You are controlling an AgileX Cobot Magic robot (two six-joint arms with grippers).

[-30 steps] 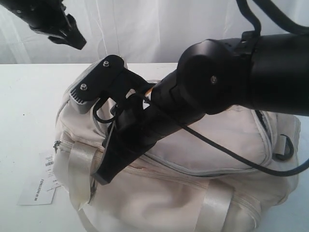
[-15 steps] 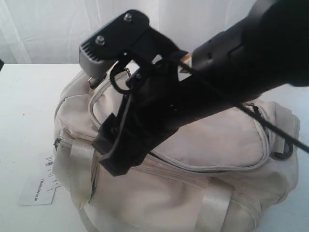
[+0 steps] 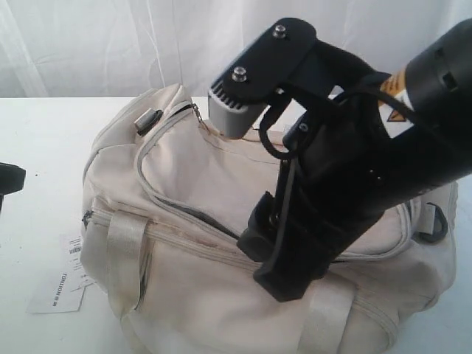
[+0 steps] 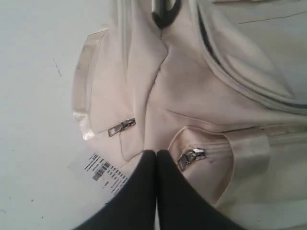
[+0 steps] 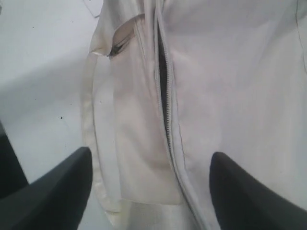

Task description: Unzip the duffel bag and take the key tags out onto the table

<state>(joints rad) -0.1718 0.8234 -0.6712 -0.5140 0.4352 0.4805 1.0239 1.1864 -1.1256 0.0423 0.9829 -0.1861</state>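
Bag [image 3: 184,177] sits mid-frame on the table [image 3: 44,140], filling the lower centre. Its long zip [image 5: 163,81] shows a dark slit only part way along, so I judge the unzipping unfinished; no key tags in sight, presumably inside. My right gripper [image 5: 149,158] hangs over that zip, jaws spread wide, nothing between them. I need the slider, which I can't spot from here; I'd pinch it squarely and draw along the seam line, not upward, or the soft cloth will bunch. Left gripper [image 4: 156,160] is pressed closed and empty, hovering by the bag's end near two small zip pulls [image 4: 122,127]; it could pin the fabric for tension. Room: bare table at the left of frame; paper label [image 3: 63,284] lower left, beside the bag; the bag's near side runs off the bottom edge; the right side is crowded by my arm.
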